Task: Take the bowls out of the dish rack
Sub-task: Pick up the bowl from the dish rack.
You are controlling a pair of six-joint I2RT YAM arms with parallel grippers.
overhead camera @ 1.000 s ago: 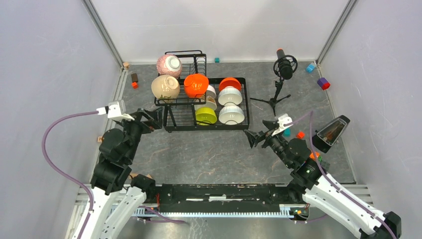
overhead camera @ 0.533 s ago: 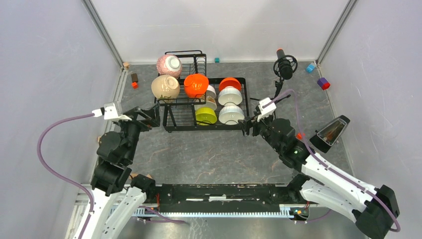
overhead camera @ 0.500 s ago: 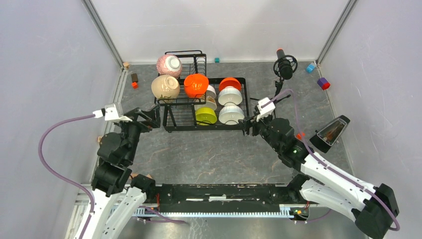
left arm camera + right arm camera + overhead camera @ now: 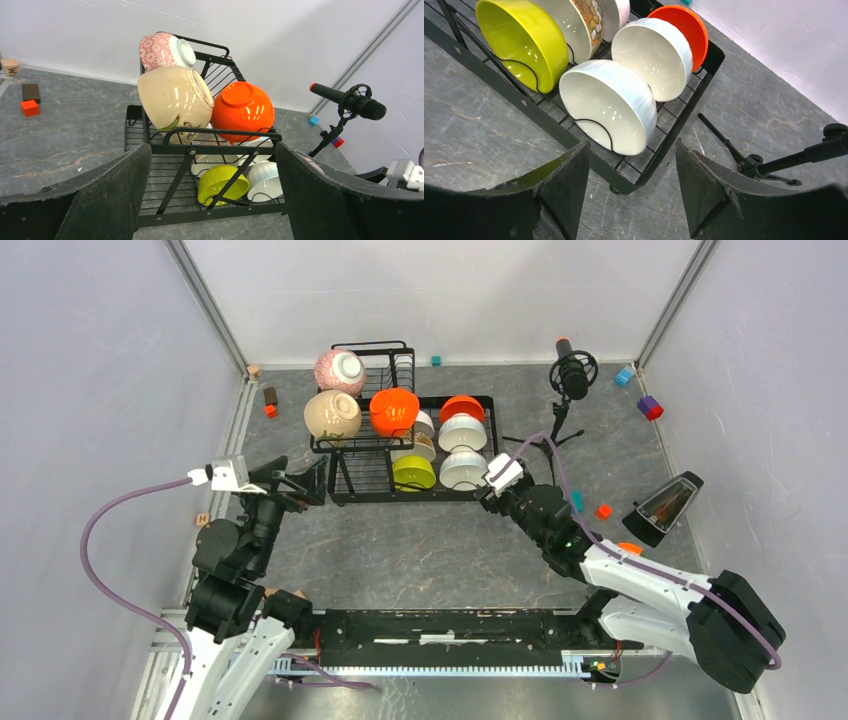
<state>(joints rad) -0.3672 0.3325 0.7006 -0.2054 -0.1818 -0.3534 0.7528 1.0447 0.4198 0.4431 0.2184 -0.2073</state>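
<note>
nothing is out yet: every bowl in view sits in the dish rack [image 4: 420,497] at the far middle of the bench [image 4: 420,550]. the right jaws are spread wide and empty, lined up on the near white bowl [image 4: 606,107] at the rack's front right corner, close but not touching. that bowl stands on edge in a wire slot, mouth towards the arm, so i judge the wide spread is meant to put one finger inside the rim and one behind it. a second white bowl [image 4: 651,55] stands just behind, then the rear orange bowl [image 4: 686,25]; the lime green bowl [image 4: 521,40] and a patterned bowl [image 4: 586,20] fill the next row. the left jaws are spread too and hold nothing, facing the raised shelf, where the beige bowl [image 4: 172,97] and the upper orange bowl [image 4: 243,112] lean on the rail, the pink-speckled bowl [image 4: 160,50] behind them. my worry: the wire hoop across the white bowl's face could snag a straight pull, so it wants lifting up and out, and the microphone tripod [image 4: 751,164] stands near on the right.
</note>
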